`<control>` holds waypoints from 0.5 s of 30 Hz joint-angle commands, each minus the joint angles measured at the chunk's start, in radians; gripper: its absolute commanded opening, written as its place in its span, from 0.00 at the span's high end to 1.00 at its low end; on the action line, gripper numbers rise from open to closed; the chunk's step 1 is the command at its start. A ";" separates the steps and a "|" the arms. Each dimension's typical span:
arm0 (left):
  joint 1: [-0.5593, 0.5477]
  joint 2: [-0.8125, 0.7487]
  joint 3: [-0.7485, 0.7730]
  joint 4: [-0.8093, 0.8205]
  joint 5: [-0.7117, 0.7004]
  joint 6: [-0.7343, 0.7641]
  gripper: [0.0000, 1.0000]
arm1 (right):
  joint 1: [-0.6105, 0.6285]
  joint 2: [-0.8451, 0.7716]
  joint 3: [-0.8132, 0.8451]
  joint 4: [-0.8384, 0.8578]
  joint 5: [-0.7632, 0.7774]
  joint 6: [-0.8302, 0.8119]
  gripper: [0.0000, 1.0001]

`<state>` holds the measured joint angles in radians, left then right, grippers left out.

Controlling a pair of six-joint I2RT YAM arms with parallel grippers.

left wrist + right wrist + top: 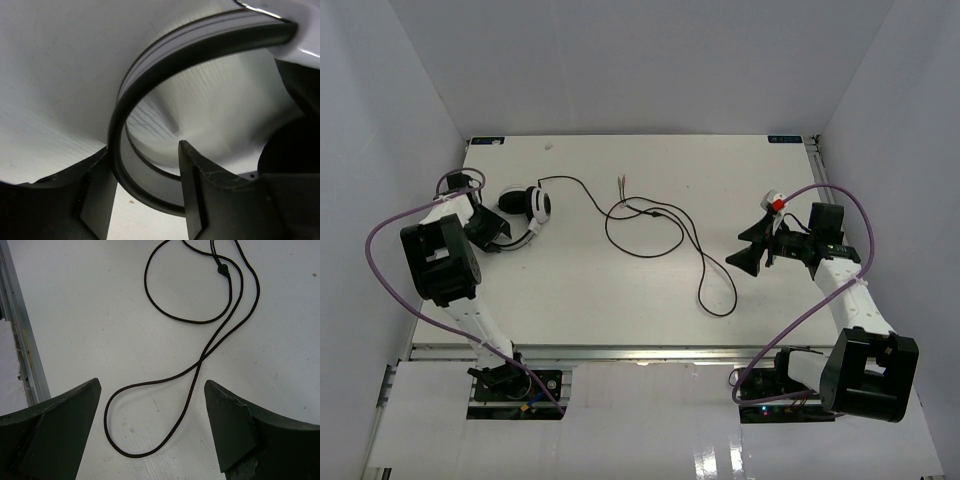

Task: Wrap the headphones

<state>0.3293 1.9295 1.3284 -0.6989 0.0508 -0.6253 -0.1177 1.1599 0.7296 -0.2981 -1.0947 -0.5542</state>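
Both arms are at work: our left gripper (145, 192) is closing on the headphones' band; our right gripper (150, 430), spread, must close on the cord (200, 360).

White-and-black headphones (525, 210) at table's far left, thin black cord (665, 235) looping loosely rightward.

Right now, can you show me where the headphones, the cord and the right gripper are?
headphones (539, 205), top view, on the white earcup.
cord (200, 360), right wrist view, where the black strands cross.
right gripper (152, 427), right wrist view, midway between its open fingertips.
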 commanded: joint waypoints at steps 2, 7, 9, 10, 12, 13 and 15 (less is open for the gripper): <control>-0.019 0.076 0.062 -0.099 -0.201 -0.038 0.47 | -0.006 -0.031 0.034 -0.007 -0.023 -0.011 0.10; -0.020 0.039 0.020 -0.051 -0.264 0.011 0.78 | -0.014 -0.039 0.030 -0.009 -0.029 -0.007 0.10; -0.021 0.007 -0.003 -0.007 -0.233 0.053 0.87 | -0.016 -0.040 0.027 -0.012 -0.034 -0.009 0.10; -0.022 -0.031 -0.020 0.034 -0.206 0.077 0.91 | -0.016 -0.040 0.025 -0.019 -0.040 -0.015 0.10; -0.037 -0.137 -0.058 0.124 -0.113 0.149 1.00 | -0.016 -0.035 0.025 -0.057 -0.086 -0.072 0.10; -0.057 -0.169 -0.050 0.135 -0.051 0.179 1.00 | -0.014 -0.029 0.030 -0.085 -0.106 -0.104 0.10; -0.160 -0.258 -0.023 0.144 -0.002 0.259 1.00 | 0.012 -0.001 0.070 -0.235 -0.138 -0.227 0.10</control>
<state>0.3052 1.8814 1.2850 -0.6472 -0.0827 -0.5502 -0.1299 1.1381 0.7296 -0.3280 -1.1304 -0.5895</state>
